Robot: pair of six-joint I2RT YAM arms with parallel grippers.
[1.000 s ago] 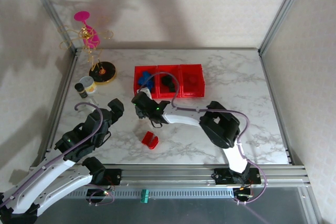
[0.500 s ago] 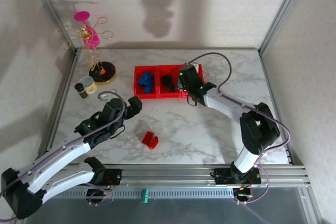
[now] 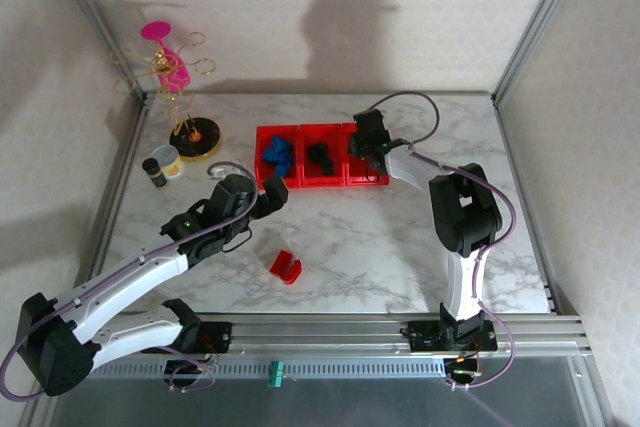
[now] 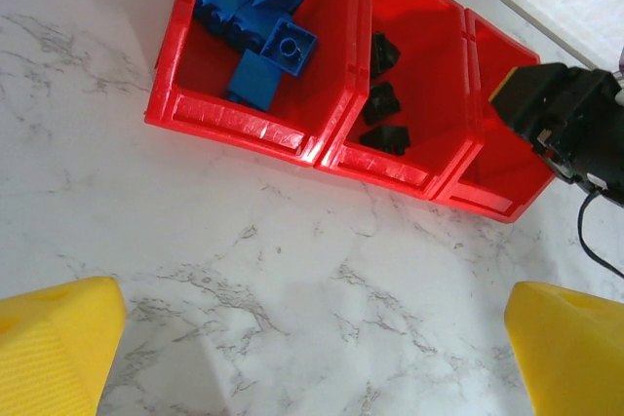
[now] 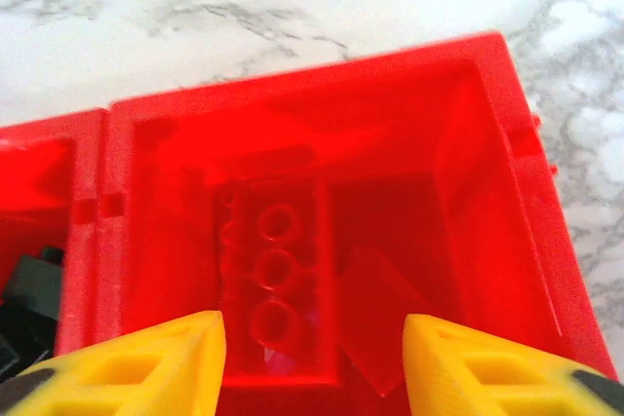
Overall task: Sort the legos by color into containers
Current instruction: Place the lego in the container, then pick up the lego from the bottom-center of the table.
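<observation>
Your right gripper (image 5: 312, 362), fingers apart, has moved over the rightmost container (image 5: 507, 192), red legos (image 5: 273, 270) lying inside. Your left gripper (image 3: 270, 195), likewise spread, has advanced toward the containers (image 3: 320, 183); a loose red lego (image 3: 285, 267) stays on the table (image 3: 400, 247).

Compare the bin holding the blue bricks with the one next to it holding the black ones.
The left bin holds blue bricks; the middle bin holds black pieces. The blue bricks are larger and piled together with studs showing, while the black pieces are smaller, wedge-like and lie in a row. The left bin looks fuller than the middle bin. Both bins are red, rectangular and joined side by side.
</observation>
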